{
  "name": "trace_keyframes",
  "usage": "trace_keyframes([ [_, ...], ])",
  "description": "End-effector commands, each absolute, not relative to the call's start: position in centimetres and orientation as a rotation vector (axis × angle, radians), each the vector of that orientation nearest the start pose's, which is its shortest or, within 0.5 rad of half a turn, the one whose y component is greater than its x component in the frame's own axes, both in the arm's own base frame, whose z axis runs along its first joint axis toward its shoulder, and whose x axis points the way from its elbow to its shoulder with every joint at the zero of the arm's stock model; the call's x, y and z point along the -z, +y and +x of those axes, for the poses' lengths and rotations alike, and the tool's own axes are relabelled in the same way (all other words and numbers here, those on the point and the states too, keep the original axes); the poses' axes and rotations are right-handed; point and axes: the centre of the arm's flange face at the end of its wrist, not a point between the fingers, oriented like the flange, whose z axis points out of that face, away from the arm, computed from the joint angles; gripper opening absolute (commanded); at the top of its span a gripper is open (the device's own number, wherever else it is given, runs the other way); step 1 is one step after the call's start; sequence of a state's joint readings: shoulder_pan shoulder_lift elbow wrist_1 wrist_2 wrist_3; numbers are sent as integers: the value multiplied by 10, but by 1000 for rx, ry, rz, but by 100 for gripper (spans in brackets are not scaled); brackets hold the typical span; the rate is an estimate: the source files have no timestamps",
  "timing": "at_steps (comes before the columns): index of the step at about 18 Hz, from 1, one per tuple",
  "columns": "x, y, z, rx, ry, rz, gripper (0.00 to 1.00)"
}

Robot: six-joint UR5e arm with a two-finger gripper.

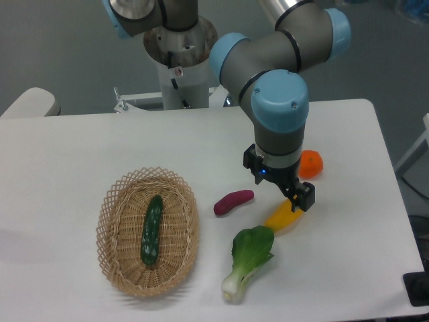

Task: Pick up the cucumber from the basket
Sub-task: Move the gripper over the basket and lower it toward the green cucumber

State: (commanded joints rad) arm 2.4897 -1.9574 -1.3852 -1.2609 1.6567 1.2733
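Lying nearest: bok choy (249, 260) on white table (80, 154). Left of it, cucumber (152, 229) resting lengthwise inside wicker basket (110, 221). Farther right, purple vegetable (233, 202), yellow-orange item (284, 217), gripper (299, 200) hanging high above it, well apart from basket; opening impossible to tell. Sitting beyond, orange (312, 164).

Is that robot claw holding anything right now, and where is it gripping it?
Hard to tell. The gripper hangs over a yellow-orange vegetable on the table, its fingertips hidden. The cucumber lies untouched in the basket.
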Motion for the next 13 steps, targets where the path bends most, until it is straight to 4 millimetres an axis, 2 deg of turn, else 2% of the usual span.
trace_keyframes([
  [4,-388,498,-435,-176,529,-3123,100],
  [7,-384,511,-412,-151,406,-3144,100],
  [9,-377,520,-390,-119,337,-3164,100],
  [13,-358,552,-335,-88,150,-3190,100],
])
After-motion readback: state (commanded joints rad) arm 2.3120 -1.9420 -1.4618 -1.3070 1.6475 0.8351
